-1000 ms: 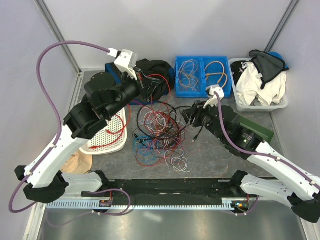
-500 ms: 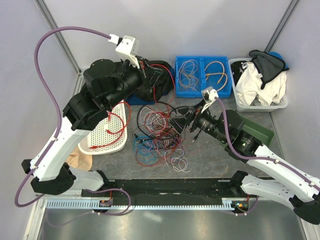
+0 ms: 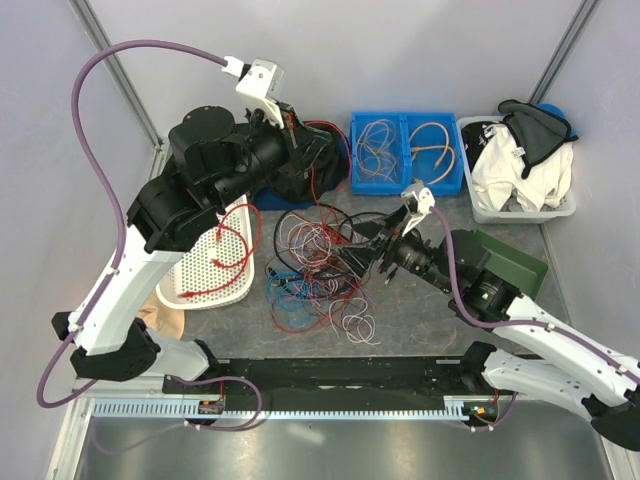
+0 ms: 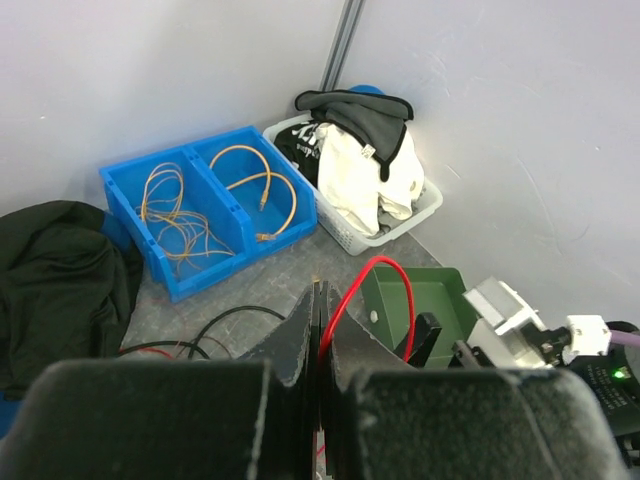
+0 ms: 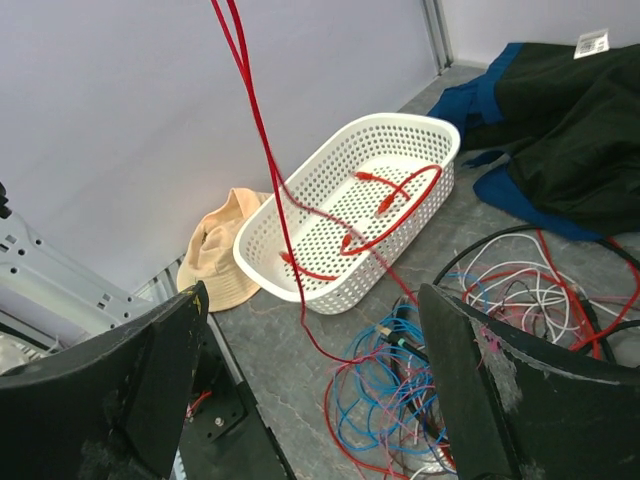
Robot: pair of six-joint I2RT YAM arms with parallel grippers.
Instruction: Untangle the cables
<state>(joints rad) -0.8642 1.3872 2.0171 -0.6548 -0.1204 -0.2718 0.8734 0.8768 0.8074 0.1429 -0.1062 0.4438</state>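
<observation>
Since a second ago the left arm has lifted higher in the upper left of the overhead view. The right gripper (image 3: 356,262) has slid left to the edge of the tangle and spread its jaws wide, with nothing between them. A black rail (image 3: 340,372) runs along the bottom edge between the arm bases, and past it lies the mottled grey tabletop (image 3: 420,315). At lower left a tan hat (image 3: 152,322) lies just beside a white perforated basket (image 3: 200,298) holding loops of red wire. The cables (image 3: 315,265) lie in a loose red, white, black and blue heap at frame centre. Right of centre a green box (image 3: 515,262) sits partly under the right arm. Farther back are a dark cloth (image 3: 325,150), a blue two-compartment bin (image 3: 405,117) with thin wires, and at upper right a white tub (image 3: 520,213) heaped with clothes. Above the cloth, the left gripper (image 3: 290,128) is pinched tight on a red cable (image 4: 378,259) hanging toward the heap. Pale grey walls (image 3: 400,50) close the space.
</observation>
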